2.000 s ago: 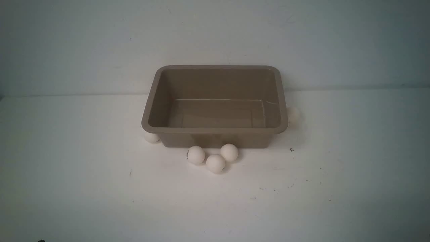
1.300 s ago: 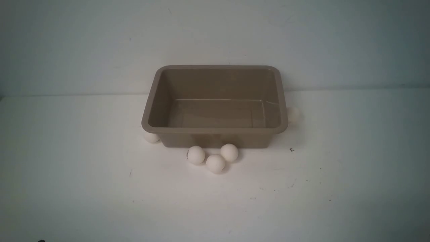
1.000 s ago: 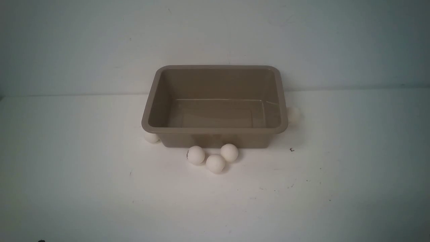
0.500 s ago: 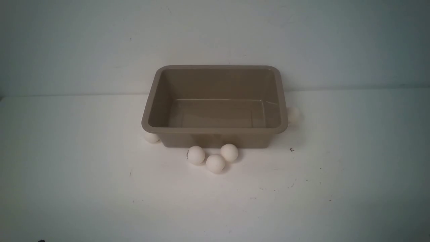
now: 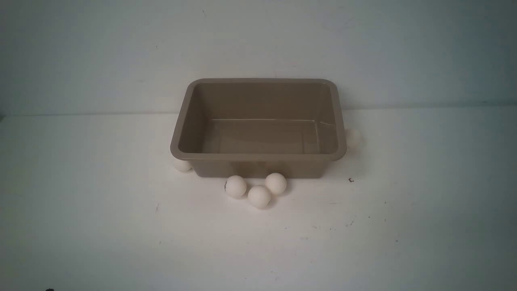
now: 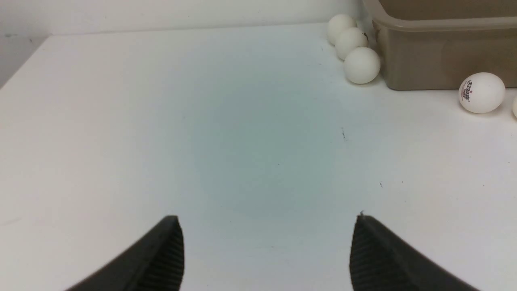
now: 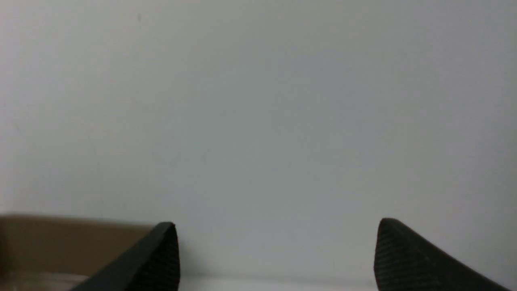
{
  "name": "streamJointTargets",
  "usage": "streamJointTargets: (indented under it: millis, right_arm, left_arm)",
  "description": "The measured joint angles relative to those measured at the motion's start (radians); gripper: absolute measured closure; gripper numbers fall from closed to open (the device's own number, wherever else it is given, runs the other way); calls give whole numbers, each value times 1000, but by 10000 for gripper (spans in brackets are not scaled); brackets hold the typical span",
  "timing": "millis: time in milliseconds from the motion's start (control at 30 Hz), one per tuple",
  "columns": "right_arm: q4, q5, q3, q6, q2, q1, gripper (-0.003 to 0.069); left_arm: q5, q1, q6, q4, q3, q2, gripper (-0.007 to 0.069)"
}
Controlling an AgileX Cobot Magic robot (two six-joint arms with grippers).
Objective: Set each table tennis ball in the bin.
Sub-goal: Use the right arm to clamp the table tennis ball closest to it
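The taupe bin (image 5: 258, 155) stands empty at the middle of the white table. Three white balls cluster at its near wall: one with a dark mark (image 5: 235, 186), one in front (image 5: 259, 196), one to the right (image 5: 276, 183). Another ball (image 5: 181, 165) peeks out at the bin's near left corner, and one (image 5: 353, 138) at its right side. In the left wrist view three balls (image 6: 361, 65) line the bin's side (image 6: 440, 66), and a printed ball (image 6: 481, 92) lies nearby. My left gripper (image 6: 266, 250) is open and empty, well short of them. My right gripper (image 7: 276, 254) is open and empty, facing the wall, with the bin's edge (image 7: 72, 238) beside it.
The table (image 5: 101, 226) is bare white with small dark specks (image 5: 350, 180). A pale wall (image 5: 258, 40) rises right behind the bin. Neither arm shows in the front view.
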Motion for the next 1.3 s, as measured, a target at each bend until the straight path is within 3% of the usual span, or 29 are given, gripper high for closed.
streamJointTargets:
  millis: [333, 700, 1300]
  right_arm:
    - [54, 396, -402, 36, 115, 0, 69]
    - [256, 455, -418, 34, 162, 0, 69]
    - [332, 455, -418, 29, 167, 0, 69]
  left_arm:
    - [0, 0, 0, 0, 0, 0, 125]
    - [0, 0, 0, 0, 0, 0, 125]
    - [0, 0, 0, 0, 0, 0, 125]
